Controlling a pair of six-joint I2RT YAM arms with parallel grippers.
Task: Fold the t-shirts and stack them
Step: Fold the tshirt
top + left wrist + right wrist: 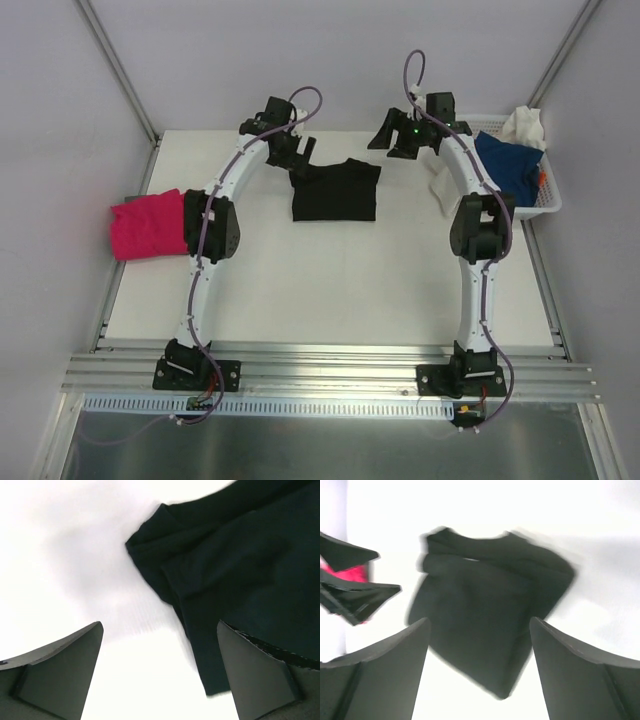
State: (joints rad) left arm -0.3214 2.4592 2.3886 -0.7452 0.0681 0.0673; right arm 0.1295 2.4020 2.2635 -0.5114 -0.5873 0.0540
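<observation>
With the black tee (pixel 335 190) lying folded at far centre and the left gripper (pixel 160 625) and right gripper (pixel 480 620) hanging wide and empty by its far corners, your fold looks done; stacking it on the pink tee (pixel 148 225) at left likely calls for a two-sided grip that keeps the folds closed.

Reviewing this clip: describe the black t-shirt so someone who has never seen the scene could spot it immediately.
On the white table, look at the middle of its far half. The black t-shirt lies there, folded to a rough square. It is the only black garment: the pink t-shirt sits at the left edge, the blue t-shirt in the basket at right.
</observation>
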